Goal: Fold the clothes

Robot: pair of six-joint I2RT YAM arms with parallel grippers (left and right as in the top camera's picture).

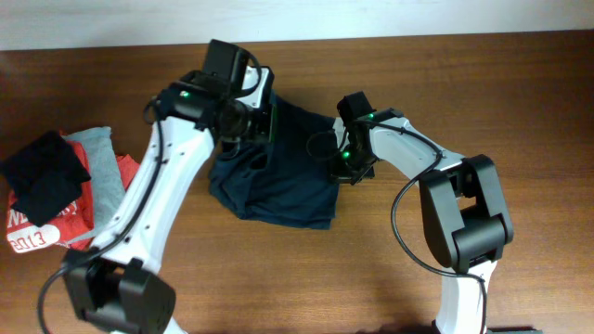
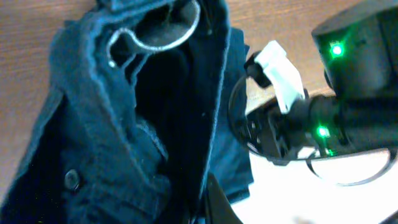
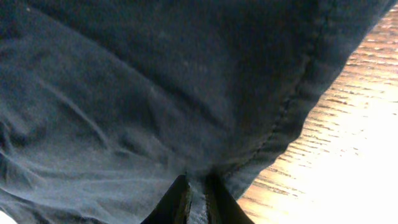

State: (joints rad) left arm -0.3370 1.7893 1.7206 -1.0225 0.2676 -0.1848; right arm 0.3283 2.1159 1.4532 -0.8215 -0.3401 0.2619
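The fold looks well under way. The navy shorts [image 1: 278, 186] lie at the middle of the bench [image 1: 520, 83], with the left part lifted and bunched and the right part flat and square-edged. Some of the work appears to remain: bringing the left part over and smoothing them.

The right tool [image 3: 197, 198] is at the shorts' right edge, its fingers part open by a stitched hem. The left tool [image 1: 249, 137] sits over the upper left part of the shorts, and it is gripping the cloth.

The cloth is plain, dark and heavily creased. The left wrist view shows a gaping opening and a button [image 2: 71, 180]. A pile of other garments [image 1: 56, 199] lies well apart at the bench's left.
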